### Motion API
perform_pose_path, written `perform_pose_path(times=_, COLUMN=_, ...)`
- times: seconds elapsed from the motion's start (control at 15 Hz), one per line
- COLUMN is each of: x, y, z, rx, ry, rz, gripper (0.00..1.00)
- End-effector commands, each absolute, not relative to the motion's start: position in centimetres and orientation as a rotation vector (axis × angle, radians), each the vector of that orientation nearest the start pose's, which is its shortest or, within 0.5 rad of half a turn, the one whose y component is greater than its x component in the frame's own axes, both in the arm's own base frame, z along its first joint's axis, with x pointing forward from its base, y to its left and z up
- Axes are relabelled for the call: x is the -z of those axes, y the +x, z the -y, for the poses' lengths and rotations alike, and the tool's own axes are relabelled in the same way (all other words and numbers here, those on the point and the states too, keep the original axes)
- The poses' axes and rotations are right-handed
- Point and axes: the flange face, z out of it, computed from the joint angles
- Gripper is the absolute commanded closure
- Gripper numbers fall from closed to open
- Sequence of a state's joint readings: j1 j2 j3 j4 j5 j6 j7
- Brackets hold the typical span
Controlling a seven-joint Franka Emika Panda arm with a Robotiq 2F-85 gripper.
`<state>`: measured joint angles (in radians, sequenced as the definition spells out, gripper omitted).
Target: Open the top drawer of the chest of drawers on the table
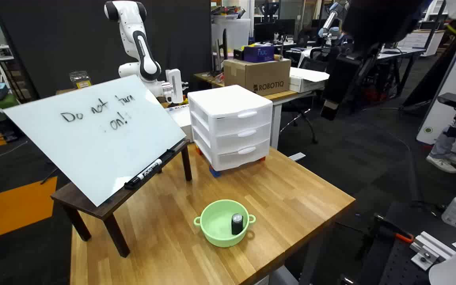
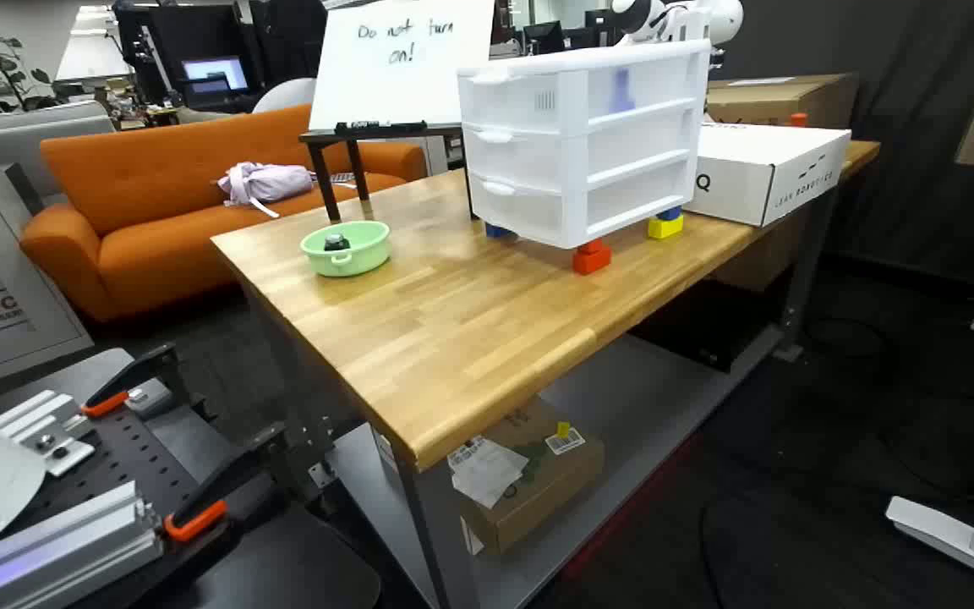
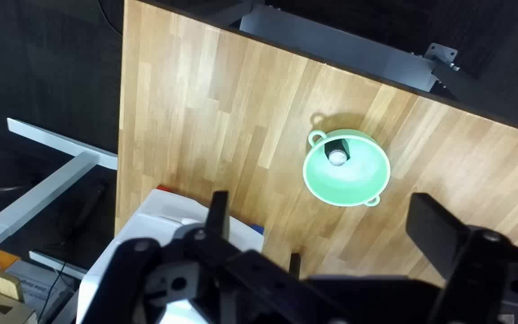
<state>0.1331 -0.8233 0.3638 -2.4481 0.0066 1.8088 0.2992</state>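
The white chest of drawers stands at the far side of the wooden table, raised on small coloured blocks. It also shows in an exterior view and, partly hidden by the gripper, at the lower left of the wrist view. Its top drawer looks shut, its front in line with the two drawers below; it also shows in an exterior view. My gripper is open and empty, high above the table. Its dark fingers show at the upper right of an exterior view, apart from the chest.
A green bowl holding a dark object stands on the table near its front. A whiteboard with a marker leans on a small dark table beside the chest. A white box lies behind the chest.
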Motion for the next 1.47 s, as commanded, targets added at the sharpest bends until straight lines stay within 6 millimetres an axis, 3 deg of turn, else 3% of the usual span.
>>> perform_pose_path(times=0.0, x=-56.24, y=27.91, z=-18.11, rx=0.377, ry=-3.307, rz=0.176, gripper=0.00)
perform_pose_path(times=1.4, x=-56.23, y=28.09, z=-17.75, rx=0.378, ry=-3.336, rz=0.209, gripper=0.00)
